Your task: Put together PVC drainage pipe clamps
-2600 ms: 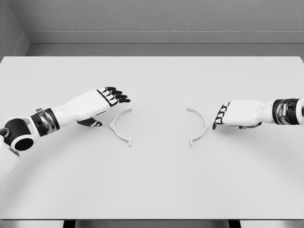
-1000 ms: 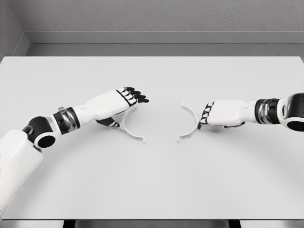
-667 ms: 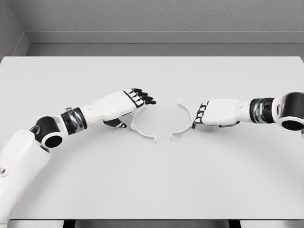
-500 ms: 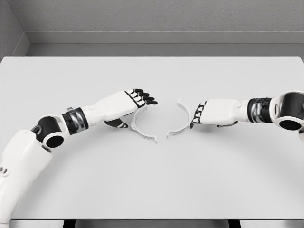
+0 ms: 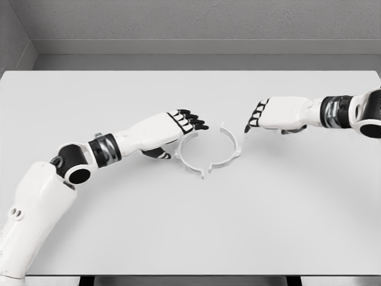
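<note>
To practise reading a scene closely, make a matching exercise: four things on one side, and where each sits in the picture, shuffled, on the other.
Things:
1. left hand
2. right hand
3. left clamp half
4. right clamp half

Places:
A. lifted clear, right of both halves
B. on the table, arc opening leftward
C. over the upper end of one half
D. on the table, arc opening rightward

Pairs: 1-C, 2-A, 3-D, 4-B

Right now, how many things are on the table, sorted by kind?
White half-ring pipe clamp pieces: 2, the left clamp half and the right clamp half, lower ends nearly meeting.
Robot hands over the table: 2, the left robot hand and the right robot hand.
Total: 4
</note>
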Tool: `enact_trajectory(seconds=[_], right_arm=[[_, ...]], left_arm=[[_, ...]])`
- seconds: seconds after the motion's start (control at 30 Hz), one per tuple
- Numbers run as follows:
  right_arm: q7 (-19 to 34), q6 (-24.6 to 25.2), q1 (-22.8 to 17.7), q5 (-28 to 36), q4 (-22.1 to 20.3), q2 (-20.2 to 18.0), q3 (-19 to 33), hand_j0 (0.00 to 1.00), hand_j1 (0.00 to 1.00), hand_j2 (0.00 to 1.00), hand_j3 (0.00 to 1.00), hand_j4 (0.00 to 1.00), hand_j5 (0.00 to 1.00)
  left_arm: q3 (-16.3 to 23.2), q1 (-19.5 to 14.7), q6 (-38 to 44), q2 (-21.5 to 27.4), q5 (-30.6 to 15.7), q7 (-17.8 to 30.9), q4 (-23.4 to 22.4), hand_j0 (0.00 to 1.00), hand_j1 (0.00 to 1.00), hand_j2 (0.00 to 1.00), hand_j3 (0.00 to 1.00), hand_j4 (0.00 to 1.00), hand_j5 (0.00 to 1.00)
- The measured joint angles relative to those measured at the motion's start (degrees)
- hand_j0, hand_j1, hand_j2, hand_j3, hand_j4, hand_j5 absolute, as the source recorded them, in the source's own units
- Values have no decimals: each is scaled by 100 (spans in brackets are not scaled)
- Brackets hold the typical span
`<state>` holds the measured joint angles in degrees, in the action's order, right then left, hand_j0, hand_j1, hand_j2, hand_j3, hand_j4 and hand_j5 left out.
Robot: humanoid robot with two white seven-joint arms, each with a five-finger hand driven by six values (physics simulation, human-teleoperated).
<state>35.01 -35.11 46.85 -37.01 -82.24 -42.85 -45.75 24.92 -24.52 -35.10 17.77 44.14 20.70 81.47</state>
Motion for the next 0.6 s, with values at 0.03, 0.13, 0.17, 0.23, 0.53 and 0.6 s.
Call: enact_trajectory(seconds=[0.03, 0.13, 0.17, 0.23, 0.53, 0.6], right_arm=[[0, -1, 9, -23, 108, 78, -4, 84, 84, 84, 84, 84, 84], [0, -1, 88, -105, 409, 299, -16, 84, 84, 84, 84, 84, 84], [0, -1, 97, -140, 494, 364, -19, 84, 84, 84, 84, 84, 84], [0, 0, 167, -195, 645, 481, -27, 84, 84, 84, 84, 84, 84], [0, -1, 360, -346, 1226, 913, -195, 84, 84, 84, 84, 84, 84], [0, -2, 369, -362, 1319, 964, -214, 84, 84, 84, 84, 84, 84]], left_arm=[[0, 0, 0, -11, 3, 2, 7, 100, 100, 100, 100, 100, 100], [1, 0, 0, -35, 8, 6, 24, 100, 100, 100, 100, 100, 100], [3, 0, 0, -44, 9, 7, 27, 100, 100, 100, 100, 100, 100], [6, 9, -1, -65, 14, 8, 31, 100, 100, 100, 100, 100, 100], [33, 79, -1, -94, 45, 77, 255, 100, 100, 100, 100, 100, 100], [33, 70, -1, -102, 46, 86, 280, 100, 100, 100, 100, 100, 100]])
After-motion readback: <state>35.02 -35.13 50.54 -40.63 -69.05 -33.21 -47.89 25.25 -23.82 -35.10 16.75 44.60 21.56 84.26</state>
